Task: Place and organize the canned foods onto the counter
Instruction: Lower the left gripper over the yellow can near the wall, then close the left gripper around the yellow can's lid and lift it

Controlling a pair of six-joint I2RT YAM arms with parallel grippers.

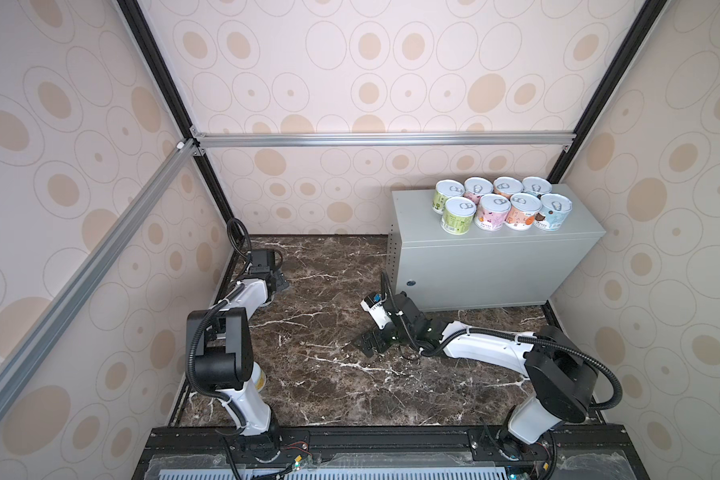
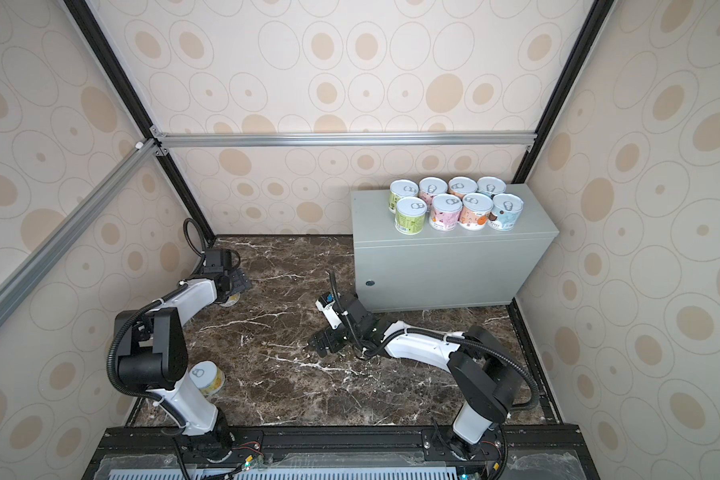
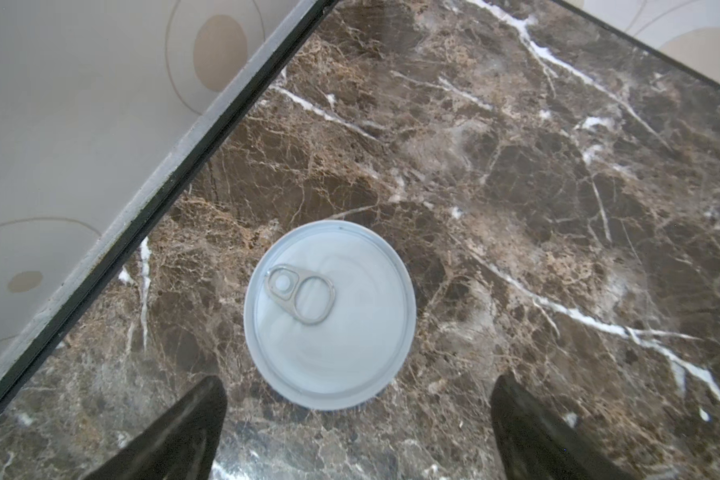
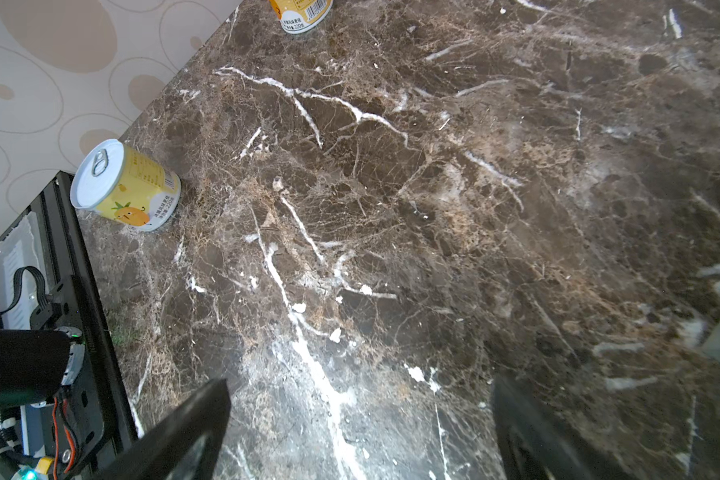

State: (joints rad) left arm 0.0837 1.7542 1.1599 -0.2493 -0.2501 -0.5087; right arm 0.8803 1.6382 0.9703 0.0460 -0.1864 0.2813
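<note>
Hovering spread-jawed, left gripper [image 3: 356, 385] faces a short round silver-lidded tin [image 3: 329, 316] just ahead: likely rigid, hefty; pinch its sidewalls.

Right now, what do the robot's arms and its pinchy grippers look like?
The left arm and right arm match: smooth white shells between chunky black joints. A ribbed black hose loops along each. The left gripper and right gripper each have two dark, tapered fingers. A small white box with a blue bit sits by the right wrist.
</note>
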